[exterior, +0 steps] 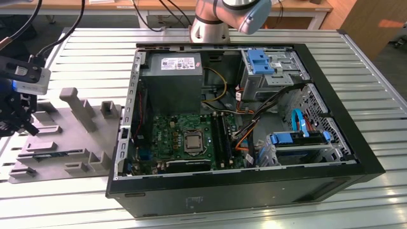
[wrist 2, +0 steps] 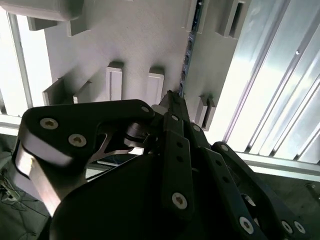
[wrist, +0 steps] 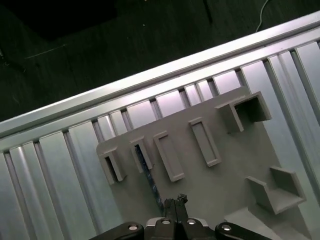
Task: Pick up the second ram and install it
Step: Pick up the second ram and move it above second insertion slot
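Observation:
The second ram (wrist: 146,170) is a thin dark blue stick standing on edge in a slot of the grey tray (wrist: 225,165). In the second wrist view the ram (wrist 2: 188,52) appears edge-on, running up to my fingertips. My gripper (wrist: 175,201) hovers over one end of the stick, shut, fingertips pressed together with nothing visibly between them. In the exterior view the gripper (exterior: 25,128) hangs over the far left part of the tray (exterior: 76,143), and the ram (exterior: 54,155) lies in a slot near the tray's front.
An open black computer case (exterior: 241,186) lies right of the tray on the slatted metal table (exterior: 83,57). Inside are the green motherboard (exterior: 178,136), black memory slots (exterior: 219,138), a power supply (exterior: 171,76) and loose cables. Upright tray blocks (exterior: 79,107) stand near the gripper.

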